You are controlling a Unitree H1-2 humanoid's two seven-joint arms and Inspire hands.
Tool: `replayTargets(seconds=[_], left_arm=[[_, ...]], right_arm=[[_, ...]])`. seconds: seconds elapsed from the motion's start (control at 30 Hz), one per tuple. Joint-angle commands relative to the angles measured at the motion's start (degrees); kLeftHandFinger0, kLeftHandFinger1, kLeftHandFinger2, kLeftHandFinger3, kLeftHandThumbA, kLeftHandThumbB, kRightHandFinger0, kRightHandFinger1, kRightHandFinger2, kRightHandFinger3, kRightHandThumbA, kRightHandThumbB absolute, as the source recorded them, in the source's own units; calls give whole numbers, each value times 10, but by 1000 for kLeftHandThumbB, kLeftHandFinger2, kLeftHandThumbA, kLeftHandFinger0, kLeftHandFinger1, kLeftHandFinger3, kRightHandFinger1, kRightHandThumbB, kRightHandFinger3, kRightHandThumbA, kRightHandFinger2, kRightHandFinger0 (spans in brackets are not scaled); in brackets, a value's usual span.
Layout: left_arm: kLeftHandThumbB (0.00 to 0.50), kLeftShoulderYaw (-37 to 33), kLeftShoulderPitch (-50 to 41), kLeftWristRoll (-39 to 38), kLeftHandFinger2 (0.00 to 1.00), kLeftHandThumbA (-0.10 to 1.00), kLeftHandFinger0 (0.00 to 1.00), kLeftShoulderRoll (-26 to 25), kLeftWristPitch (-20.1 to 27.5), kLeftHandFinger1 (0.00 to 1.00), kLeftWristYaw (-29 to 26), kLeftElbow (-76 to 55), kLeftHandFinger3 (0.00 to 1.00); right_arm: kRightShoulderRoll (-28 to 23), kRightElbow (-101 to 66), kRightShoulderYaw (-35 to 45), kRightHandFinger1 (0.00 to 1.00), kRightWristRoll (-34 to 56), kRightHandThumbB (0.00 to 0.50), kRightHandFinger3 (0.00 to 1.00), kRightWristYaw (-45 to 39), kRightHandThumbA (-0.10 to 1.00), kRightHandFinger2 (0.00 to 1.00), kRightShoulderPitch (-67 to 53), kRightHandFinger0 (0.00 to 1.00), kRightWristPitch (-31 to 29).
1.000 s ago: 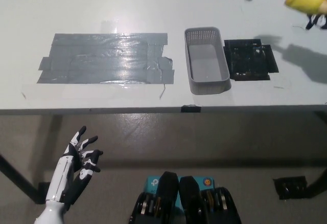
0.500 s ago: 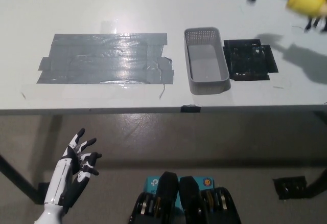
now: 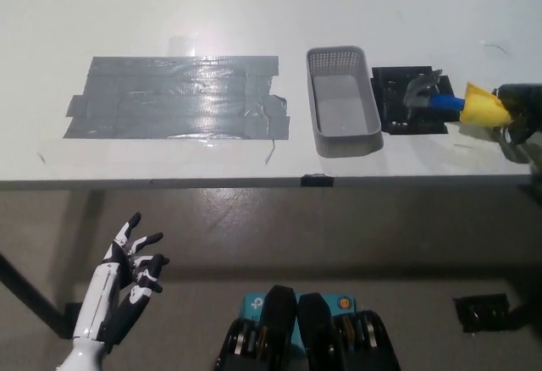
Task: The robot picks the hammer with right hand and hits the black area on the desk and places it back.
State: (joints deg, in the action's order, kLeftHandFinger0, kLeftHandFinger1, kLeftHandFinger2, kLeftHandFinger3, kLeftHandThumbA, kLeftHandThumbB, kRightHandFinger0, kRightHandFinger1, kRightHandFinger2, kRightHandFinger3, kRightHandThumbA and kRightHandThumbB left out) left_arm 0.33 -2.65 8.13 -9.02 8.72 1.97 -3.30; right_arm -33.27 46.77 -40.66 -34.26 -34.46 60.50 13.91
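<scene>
The hammer (image 3: 449, 104) has a grey head, a blue neck and a yellow grip. Its head rests down on the black area (image 3: 412, 100), a dark patch taped to the white desk just right of the basket. My black right hand (image 3: 518, 110) at the right edge of the picture is shut on the yellow grip; much of the hand is cut off by the frame. My white left hand (image 3: 129, 269) hangs below the desk's front edge at the lower left, fingers spread, holding nothing.
A grey mesh basket (image 3: 341, 144) stands empty between the black area and a wide patch of grey tape (image 3: 178, 97). The desk's front edge (image 3: 254, 183) runs across the middle of the picture, with floor below.
The hammer has swung down from high at the upper right onto the black area, and my right hand came down with it. The left hand has barely moved.
</scene>
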Motion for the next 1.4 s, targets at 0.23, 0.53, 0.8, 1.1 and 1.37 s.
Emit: replayTargets(seconds=[0.23,0.53,0.8,1.1,1.37], left_arm=[[0,4,4,11,806,784,412,-9,26,625,-4,-28,1000],[0,3,2,10,800,791,406,-8,25,616,-4,-29,1000],[0,5,0,13,801,796,405,-8,30,613,-7,-27,1000],[0,10,-2,10,802,792,397,-10,32,598,-7,-27,1000],[0,11,-3,0,810,791,400,-9,23,602,-2,-34,1000]], right_arm=[[-17,3,82,140,1,176,374,58,-100,397,73,0,-34],[10,6,291,595,146,137,959,19,-100,920,82,53,-6],[46,103,390,1000,202,293,1000,14,370,1000,89,1000,43],[58,162,390,1000,207,392,1000,55,720,1000,79,1000,-41],[55,153,403,1000,202,462,1000,184,826,1000,75,1000,-118]])
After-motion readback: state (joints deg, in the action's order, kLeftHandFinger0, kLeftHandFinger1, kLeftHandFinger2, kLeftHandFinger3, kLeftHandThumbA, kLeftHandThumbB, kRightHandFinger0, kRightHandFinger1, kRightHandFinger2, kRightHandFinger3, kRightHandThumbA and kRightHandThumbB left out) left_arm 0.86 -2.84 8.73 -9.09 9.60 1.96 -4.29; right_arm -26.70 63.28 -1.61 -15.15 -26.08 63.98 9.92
